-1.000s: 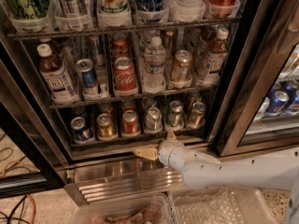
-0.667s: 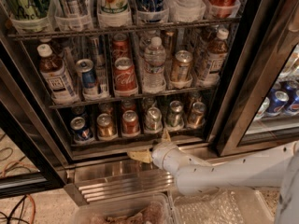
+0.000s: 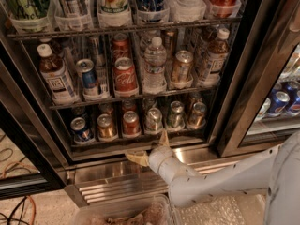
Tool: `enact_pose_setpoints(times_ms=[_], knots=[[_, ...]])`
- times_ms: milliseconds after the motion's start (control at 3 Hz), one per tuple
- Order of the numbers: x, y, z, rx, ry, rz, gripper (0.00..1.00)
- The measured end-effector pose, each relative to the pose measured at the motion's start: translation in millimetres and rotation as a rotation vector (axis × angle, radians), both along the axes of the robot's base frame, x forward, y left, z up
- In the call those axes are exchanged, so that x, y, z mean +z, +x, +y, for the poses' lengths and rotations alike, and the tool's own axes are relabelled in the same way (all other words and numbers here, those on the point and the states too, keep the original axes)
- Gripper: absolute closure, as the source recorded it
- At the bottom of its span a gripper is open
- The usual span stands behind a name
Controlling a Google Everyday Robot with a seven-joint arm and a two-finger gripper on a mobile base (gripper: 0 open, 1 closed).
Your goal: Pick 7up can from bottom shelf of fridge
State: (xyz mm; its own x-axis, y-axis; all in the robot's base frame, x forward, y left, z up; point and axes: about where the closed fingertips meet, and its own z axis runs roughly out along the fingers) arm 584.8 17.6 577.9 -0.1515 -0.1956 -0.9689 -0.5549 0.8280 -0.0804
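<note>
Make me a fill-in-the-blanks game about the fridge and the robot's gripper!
1. The front row of the bottom shelf of the fridge has ___ cans.
2. The 7up can has a left neighbour coloured ___.
3. The gripper is open just below the 7up can and holds ___.

Missing words: six; red; nothing.

A water bottle (image 3: 154, 62) stands between a red cola can (image 3: 124, 75) and a gold can (image 3: 182, 65); cables (image 3: 29, 201) lie on the floor (image 3: 51, 211), left.
</note>
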Motion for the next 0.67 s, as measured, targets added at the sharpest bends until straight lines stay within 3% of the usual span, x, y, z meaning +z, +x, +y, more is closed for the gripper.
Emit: enact_pose_setpoints(times_ms=[667], knots=[[13,19,-23,-0.105,0.104,-0.114,0.0]])
